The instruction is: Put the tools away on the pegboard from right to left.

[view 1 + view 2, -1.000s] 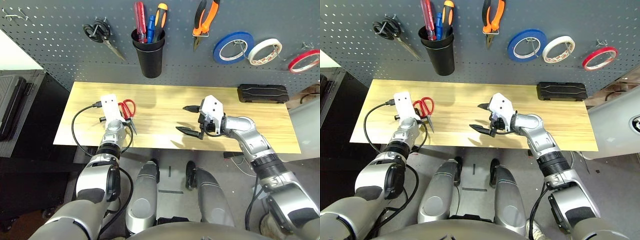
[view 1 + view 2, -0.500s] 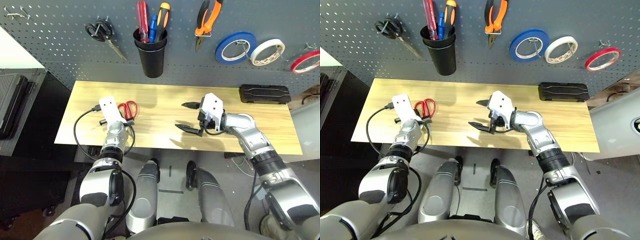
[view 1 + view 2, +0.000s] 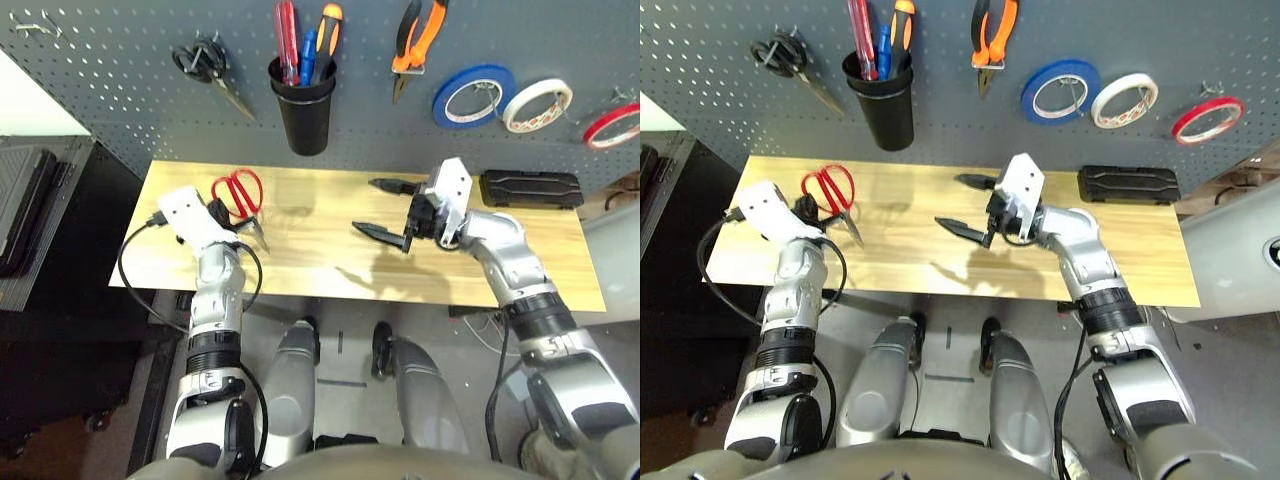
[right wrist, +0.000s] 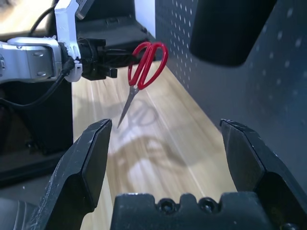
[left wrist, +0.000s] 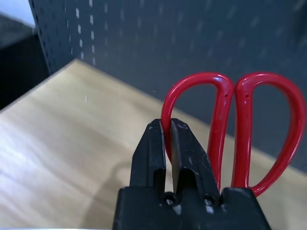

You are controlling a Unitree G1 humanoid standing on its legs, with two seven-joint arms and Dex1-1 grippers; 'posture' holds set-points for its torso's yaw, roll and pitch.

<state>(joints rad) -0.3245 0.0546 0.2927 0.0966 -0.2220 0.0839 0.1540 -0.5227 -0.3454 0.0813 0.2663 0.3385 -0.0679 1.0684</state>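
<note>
My left gripper (image 5: 168, 143) is pinched tight on one red handle loop of the red-handled scissors (image 3: 237, 196), and I hold them up off the wooden table (image 3: 300, 250). The blades point down and one loop sits behind my black fingers (image 5: 153, 153), so part of it is hidden. My right gripper (image 3: 388, 208) is wide apart with nothing in it, and it hangs over the middle of the table, well apart from the scissors. The top of the dark grey pegboard (image 3: 120, 90) is cut off, so the tops of the tools in the black cup (image 3: 305, 105) and the orange-and-black pliers (image 3: 415, 40) are cut off too. I count three tools in the cup: a red-handled screwdriver (image 3: 285, 40), a blue one (image 3: 307, 50) and an orange-and-black one (image 3: 323, 35). I count three tape rolls on hooks: a blue tape roll (image 3: 468, 95), a white tape roll (image 3: 537, 104) and a red tape roll (image 3: 612, 125), and the red one runs off the side edge. One pair of black-handled scissors (image 3: 205, 70) hangs left of the cup. One flat black case (image 3: 530, 188) lies at the table's back right. The table between my two grippers is bare wood, and the near edge has open room too. A few bare hooks (image 3: 30, 30) stick out at the pegboard's far left.
</note>
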